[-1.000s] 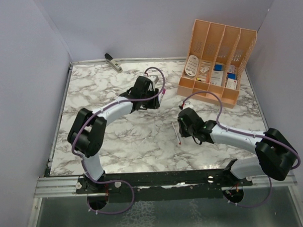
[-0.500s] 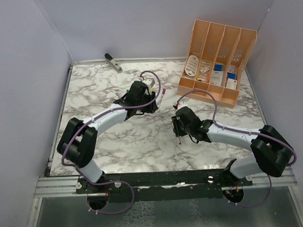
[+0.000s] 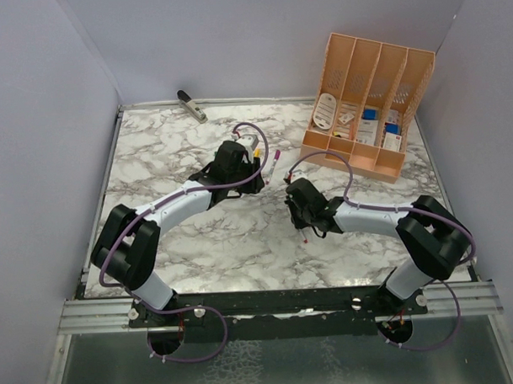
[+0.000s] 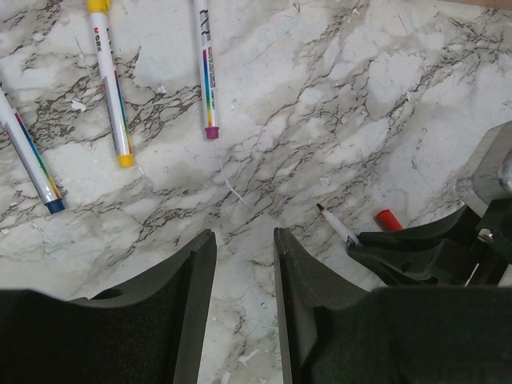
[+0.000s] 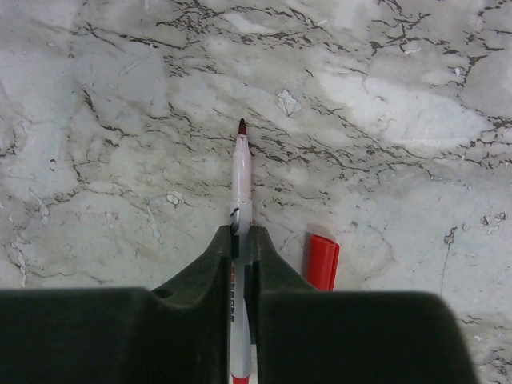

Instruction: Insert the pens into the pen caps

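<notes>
My right gripper [image 5: 242,234] [image 3: 305,214] is shut on a thin silver-grey pen [image 5: 241,172] with a dark red tip, held low over the marble table with the tip pointing away. A red cap [image 5: 322,262] lies on the table just right of its fingers. My left gripper [image 4: 244,236] [image 3: 243,171] is open and empty above bare marble. In the left wrist view, three capped pens lie ahead: blue [image 4: 32,164], yellow [image 4: 112,88] and magenta [image 4: 206,72]. The red-tipped pen [image 4: 336,225] and the red cap [image 4: 388,219] show at its right. Other caps are out of view.
An orange divided organizer [image 3: 367,104] with small items stands at the back right. A grey-black stapler-like object [image 3: 192,105] lies at the back edge. The magenta pen [image 3: 273,166] lies between the two grippers. White walls enclose the marble table [image 3: 199,244].
</notes>
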`<state>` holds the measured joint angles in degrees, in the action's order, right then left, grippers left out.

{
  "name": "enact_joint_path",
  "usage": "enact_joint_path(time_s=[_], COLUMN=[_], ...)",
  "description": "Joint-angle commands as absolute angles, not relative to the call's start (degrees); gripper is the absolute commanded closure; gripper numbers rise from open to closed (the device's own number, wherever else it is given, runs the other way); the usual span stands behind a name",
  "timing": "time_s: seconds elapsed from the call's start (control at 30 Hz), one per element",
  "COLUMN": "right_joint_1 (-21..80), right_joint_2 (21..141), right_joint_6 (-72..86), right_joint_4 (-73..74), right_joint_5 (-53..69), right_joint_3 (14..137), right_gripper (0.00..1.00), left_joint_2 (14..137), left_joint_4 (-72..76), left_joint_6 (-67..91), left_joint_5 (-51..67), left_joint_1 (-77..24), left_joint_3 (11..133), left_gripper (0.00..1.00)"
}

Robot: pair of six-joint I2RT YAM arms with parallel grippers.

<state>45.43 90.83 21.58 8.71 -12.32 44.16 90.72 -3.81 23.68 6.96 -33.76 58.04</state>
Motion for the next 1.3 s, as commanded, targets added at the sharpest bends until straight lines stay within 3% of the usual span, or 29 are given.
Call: enact_joint_path(time_s=[0.0,0.23,0.43,0.63,0.83,1.27], right_joint_1=[45.77,45.73,45.15,44.74,44.74,44.73], right_joint_2=[93.15,88.56,80.14,69.14,62.25,59.11], right_joint_6=[23.56,23.94,23.86,22.52,23.73,27.81], right_joint_4=[11.06,11.49,2.18,-16.27,-26.58,-34.44], right_joint_5=[-13.61,-20.43,-24.59,-18.95,-11.78,-3.02], right_joint_3=[45.3,48.68,49.51,42.47,36.49,32.87], right_gripper=[0.99,0.99,0.99,0.99,0.99,0.99], left_joint_2=[87.82,85.81,81.01,79.72,78.24,76.95], left_joint_4=[-2.09,-0.66,13.87,26.77,40.56,47.12], left_joint_6=[24.02,23.5,22.41,21.11,25.27,29.63], left_joint_5=[5.47,6.95,18.53,37.6,46.86,48.62], left_joint_1=[-33.75,-33.76,-33.75,-33.84,-34.23,-34.94], left_joint_3=[57.48,56.33,48.43,44.76,41.8,42.27], left_gripper=[0.62,0.62,0.62,0.58,0.58,0.56])
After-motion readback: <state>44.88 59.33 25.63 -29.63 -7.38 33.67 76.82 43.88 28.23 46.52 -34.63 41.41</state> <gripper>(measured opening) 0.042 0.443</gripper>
